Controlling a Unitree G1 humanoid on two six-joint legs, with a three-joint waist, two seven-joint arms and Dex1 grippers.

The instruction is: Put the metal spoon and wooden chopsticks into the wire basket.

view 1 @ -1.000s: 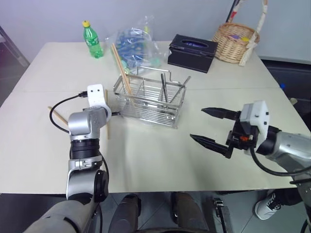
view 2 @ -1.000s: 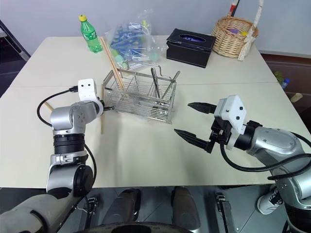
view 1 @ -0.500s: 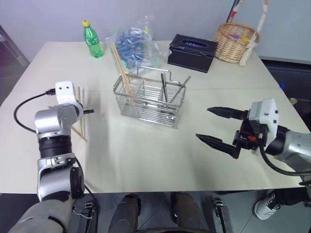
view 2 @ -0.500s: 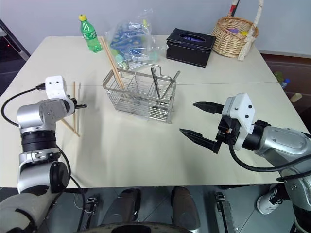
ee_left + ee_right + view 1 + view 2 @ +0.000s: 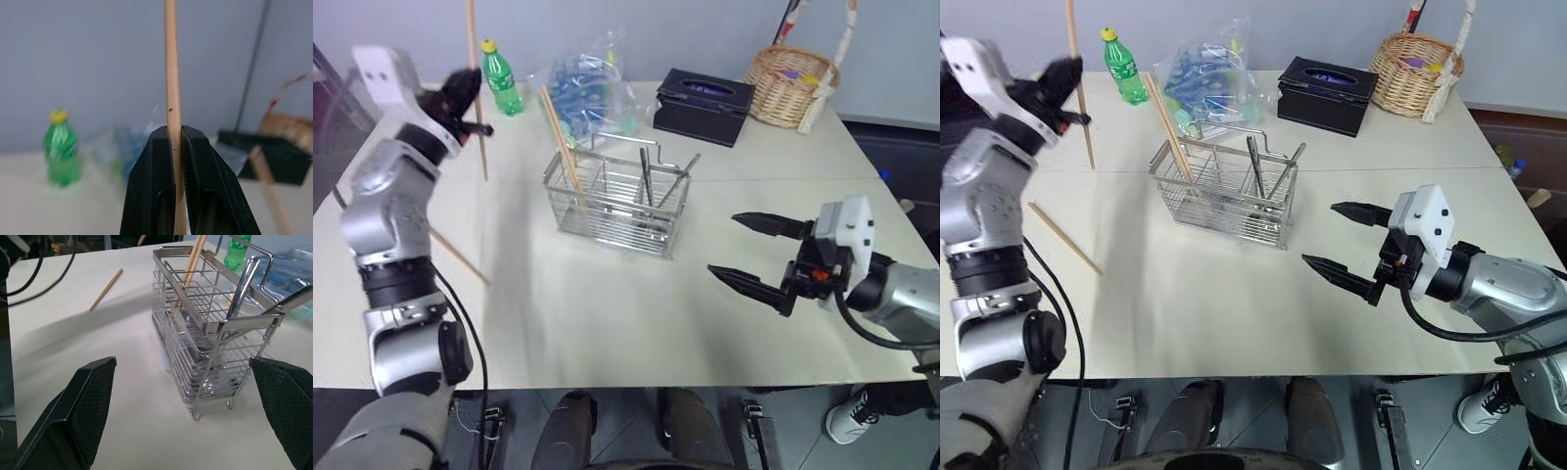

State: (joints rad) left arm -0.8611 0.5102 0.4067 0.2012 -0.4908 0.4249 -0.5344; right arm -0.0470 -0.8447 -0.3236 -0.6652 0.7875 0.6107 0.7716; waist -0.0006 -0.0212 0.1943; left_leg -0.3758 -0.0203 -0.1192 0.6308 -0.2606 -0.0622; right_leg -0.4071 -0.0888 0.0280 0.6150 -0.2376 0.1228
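Head views: no readable brand or writing on anything. Left gripper (image 5: 460, 96), raised over the surface's (image 5: 607, 294) far-left part, is clamped on one long thin light-brown wooden chopstick (image 5: 476, 93), held near upright. Another loose chopstick (image 5: 1063, 237) lies flat on the beige surface, left of the chrome wire cutlery basket (image 5: 619, 204). Basket mid-surface; two chopsticks (image 5: 560, 142) lean in its left end compartment, shiny silver metal spoon (image 5: 644, 176) stands in a compartment further right. Right gripper (image 5: 752, 253) w/ fingers spread wide, empty, near the basket's right side.

Left wrist: black fingers (image 5: 149, 186) pinch the stick (image 5: 171, 98), which runs well past them.

Right wrist: basket (image 5: 215, 333) ahead, spoon handle (image 5: 243, 284) tilted inside, chopsticks (image 5: 191, 264) at far end.
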